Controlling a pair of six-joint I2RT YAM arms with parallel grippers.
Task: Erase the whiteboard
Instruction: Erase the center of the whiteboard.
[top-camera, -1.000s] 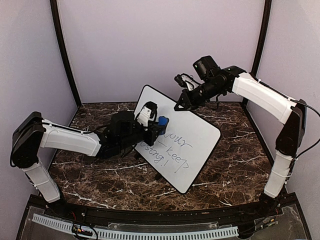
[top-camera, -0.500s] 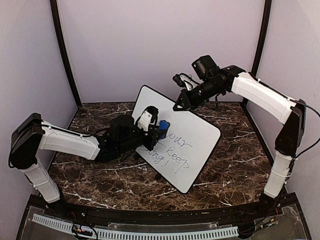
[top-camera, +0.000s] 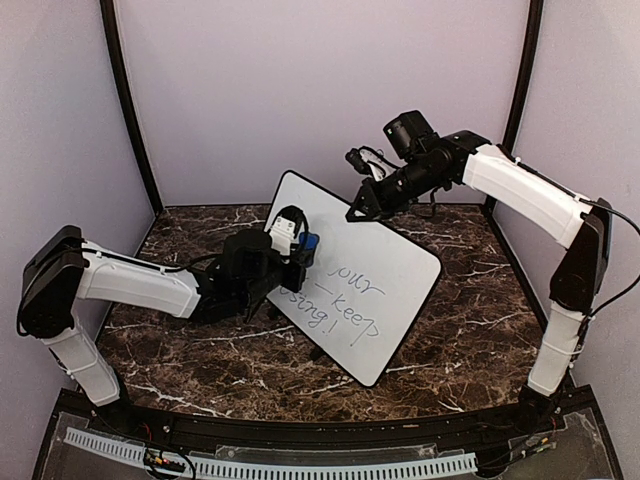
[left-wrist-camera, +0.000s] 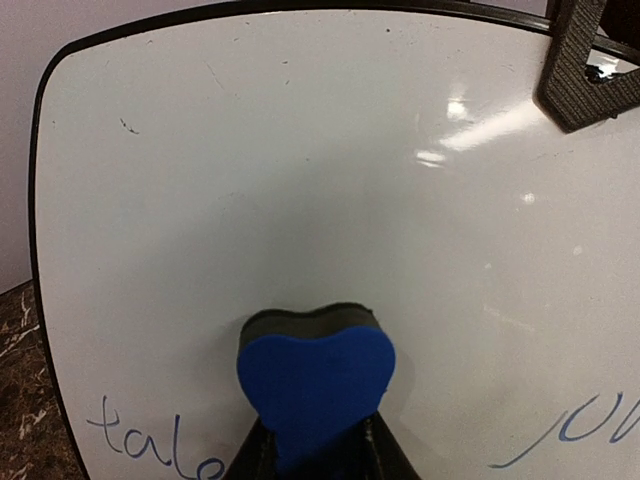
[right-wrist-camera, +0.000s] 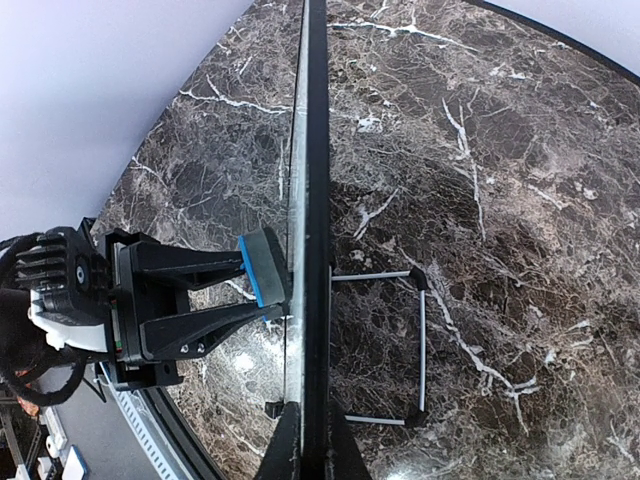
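The whiteboard (top-camera: 400, 262) stands tilted on the worktop (top-camera: 470, 335), with a wire stand (right-wrist-camera: 421, 350) behind it. Against the whiteboard's front face, toward its upper left corner and above the writing (top-camera: 350, 297), the left end effector (top-camera: 302, 251) holds the eraser. The right end effector (top-camera: 357, 213) sits on the whiteboard's top edge, right of the eraser.

The whiteboard (top-camera: 400, 250) stands tilted — top blank, handwriting below, perhaps blue.
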